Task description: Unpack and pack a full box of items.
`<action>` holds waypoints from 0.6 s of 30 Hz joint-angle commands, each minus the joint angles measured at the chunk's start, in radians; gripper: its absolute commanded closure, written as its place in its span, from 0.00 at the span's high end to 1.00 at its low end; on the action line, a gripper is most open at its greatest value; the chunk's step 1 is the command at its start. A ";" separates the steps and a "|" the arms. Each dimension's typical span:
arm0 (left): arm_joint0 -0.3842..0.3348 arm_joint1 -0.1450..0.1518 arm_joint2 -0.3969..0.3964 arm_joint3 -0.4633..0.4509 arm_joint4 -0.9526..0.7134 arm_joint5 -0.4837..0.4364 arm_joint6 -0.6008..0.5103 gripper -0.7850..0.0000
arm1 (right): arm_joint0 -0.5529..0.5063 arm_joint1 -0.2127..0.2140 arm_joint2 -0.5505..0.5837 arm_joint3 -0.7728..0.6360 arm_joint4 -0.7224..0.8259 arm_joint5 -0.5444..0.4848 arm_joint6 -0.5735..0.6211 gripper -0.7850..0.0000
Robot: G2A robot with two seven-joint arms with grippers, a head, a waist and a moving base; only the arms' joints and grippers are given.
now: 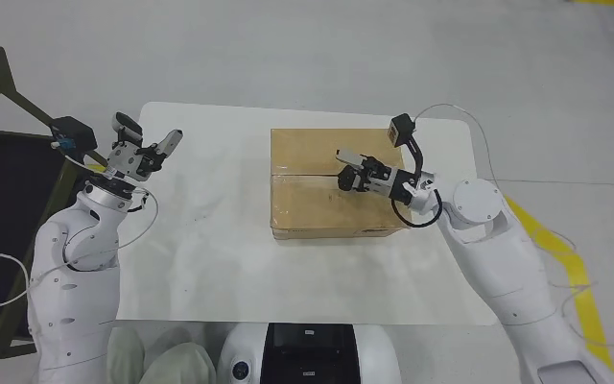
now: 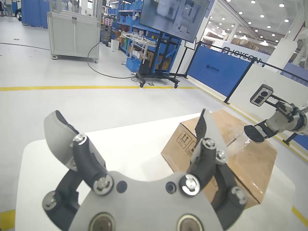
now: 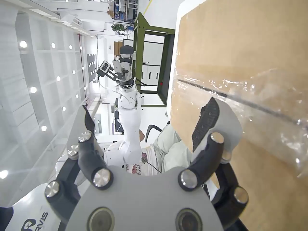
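Note:
A closed cardboard box (image 1: 331, 182) sits in the middle of the white table (image 1: 211, 269), its top seam sealed with clear tape (image 3: 240, 97). My right gripper (image 1: 343, 165) hovers open over the box top beside the seam, turned on its side. In the right wrist view, one of the fingers (image 3: 209, 118) of the right gripper (image 3: 148, 120) lies over the cardboard box (image 3: 228, 37) near the tape. My left gripper (image 1: 149, 134) is open and empty above the table's far left corner, well clear of the box. The left wrist view shows the left gripper (image 2: 130, 128), the box (image 2: 243, 159) and the right gripper (image 2: 255, 133).
A dark green frame with a black bin (image 1: 19, 192) stands just off the table's left side. Bare tabletop lies left of and in front of the box. A yellow floor line (image 1: 566, 259) runs past the right of the table.

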 commanded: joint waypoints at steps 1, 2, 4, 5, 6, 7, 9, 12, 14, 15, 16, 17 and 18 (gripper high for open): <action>0.000 0.000 0.000 0.000 0.000 0.000 -0.001 1.00 | 0.000 0.000 0.000 0.000 0.000 0.000 0.000 1.00; 0.000 0.000 0.000 0.000 0.000 0.000 -0.001 1.00 | 0.000 0.000 0.000 0.000 0.000 0.000 0.000 1.00; 0.000 0.000 0.000 0.000 0.000 0.000 -0.001 1.00 | 0.000 0.000 0.000 0.000 0.000 0.000 0.000 1.00; 0.000 0.000 0.000 0.000 0.000 0.000 -0.001 1.00 | 0.000 0.000 0.000 0.000 0.000 0.000 0.000 1.00; 0.000 0.000 0.000 0.000 0.000 0.000 -0.001 1.00 | 0.000 0.000 0.000 0.000 0.000 0.000 0.000 1.00; 0.000 0.000 0.000 0.000 0.000 0.000 -0.001 1.00 | 0.000 0.000 0.000 0.000 0.000 0.000 0.000 1.00; 0.000 0.000 0.000 0.000 0.000 0.000 -0.001 1.00 | -0.003 0.000 0.000 -0.003 0.000 0.000 -0.011 1.00; 0.000 0.000 0.000 0.000 0.000 0.000 -0.001 1.00 | 0.013 -0.006 -0.010 -0.020 0.009 0.014 -0.026 1.00; 0.000 0.000 0.000 0.000 0.000 0.000 -0.001 1.00 | 0.037 -0.012 -0.027 -0.011 0.022 0.020 -0.028 1.00; 0.000 0.000 0.000 0.000 0.000 0.000 -0.001 1.00 | 0.052 -0.017 -0.040 -0.005 0.032 0.023 -0.029 1.00; 0.000 0.000 0.000 0.000 0.000 0.000 -0.001 1.00 | 0.070 -0.023 -0.057 0.004 0.041 0.026 -0.032 1.00; 0.000 0.000 0.000 0.000 0.000 0.000 -0.001 1.00 | 0.089 -0.029 -0.076 0.016 0.048 0.029 -0.036 1.00; 0.000 0.000 0.000 0.000 0.000 0.000 -0.001 1.00 | 0.110 -0.037 -0.098 0.028 0.054 0.029 -0.038 1.00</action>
